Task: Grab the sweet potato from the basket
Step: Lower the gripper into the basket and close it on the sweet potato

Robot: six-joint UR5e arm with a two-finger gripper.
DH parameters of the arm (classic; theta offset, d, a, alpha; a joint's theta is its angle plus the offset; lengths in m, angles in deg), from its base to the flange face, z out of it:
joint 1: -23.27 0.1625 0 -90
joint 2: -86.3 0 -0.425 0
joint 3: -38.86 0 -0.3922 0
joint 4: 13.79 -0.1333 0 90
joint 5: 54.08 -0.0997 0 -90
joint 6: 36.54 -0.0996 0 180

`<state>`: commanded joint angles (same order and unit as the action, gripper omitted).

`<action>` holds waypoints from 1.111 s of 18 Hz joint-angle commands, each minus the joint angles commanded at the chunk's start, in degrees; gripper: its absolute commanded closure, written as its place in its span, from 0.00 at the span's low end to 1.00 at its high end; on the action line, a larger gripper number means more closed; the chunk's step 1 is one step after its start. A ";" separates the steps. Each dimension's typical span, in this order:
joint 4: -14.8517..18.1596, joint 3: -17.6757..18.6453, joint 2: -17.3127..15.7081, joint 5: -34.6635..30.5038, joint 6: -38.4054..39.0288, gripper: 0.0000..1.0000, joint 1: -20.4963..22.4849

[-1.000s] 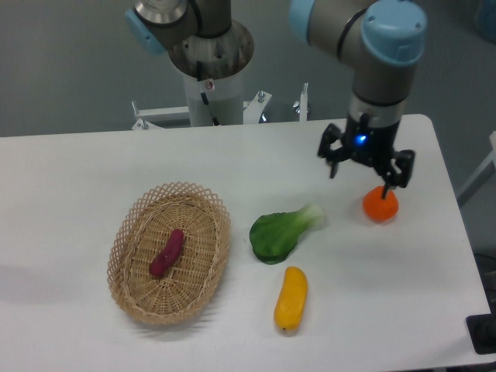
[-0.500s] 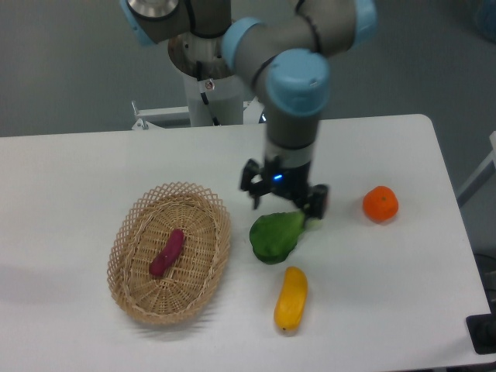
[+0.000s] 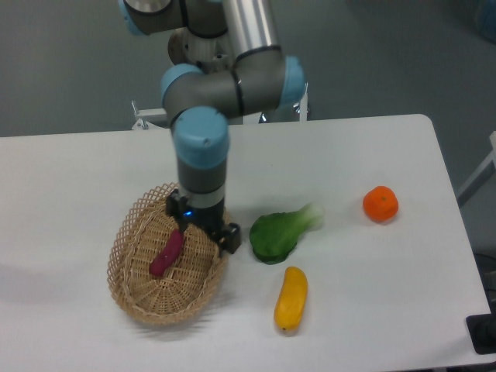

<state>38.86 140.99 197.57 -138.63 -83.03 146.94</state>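
Note:
The sweet potato (image 3: 167, 254), a small reddish-purple tuber, lies tilted in the middle of the oval wicker basket (image 3: 132, 291) at the left of the white table. My gripper (image 3: 202, 230) hangs over the basket's right half, just up and right of the sweet potato. Its fingers are spread apart and hold nothing. One finger (image 3: 180, 219) is close to the tuber's upper end; the other (image 3: 228, 238) is by the basket's right rim.
A green leafy vegetable (image 3: 279, 232) lies right of the basket. A yellow oblong vegetable (image 3: 291, 297) lies in front of it. A round orange fruit (image 3: 380, 204) sits at the right. The arm's base stands behind the table.
The gripper has swept left across the table, from above the orange fruit, past the green vegetable, to over the basket. It stayed open. The objects have not moved.

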 joint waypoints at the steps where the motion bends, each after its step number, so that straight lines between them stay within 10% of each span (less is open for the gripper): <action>1: -0.09 0.09 0.61 0.00 0.26 0.00 -0.44; 18: -7.29 0.18 6.07 -0.70 7.30 0.00 -4.31; 20: -7.56 0.18 5.98 -1.58 7.30 0.15 -4.40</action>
<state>31.30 141.17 203.55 -140.21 -75.74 142.54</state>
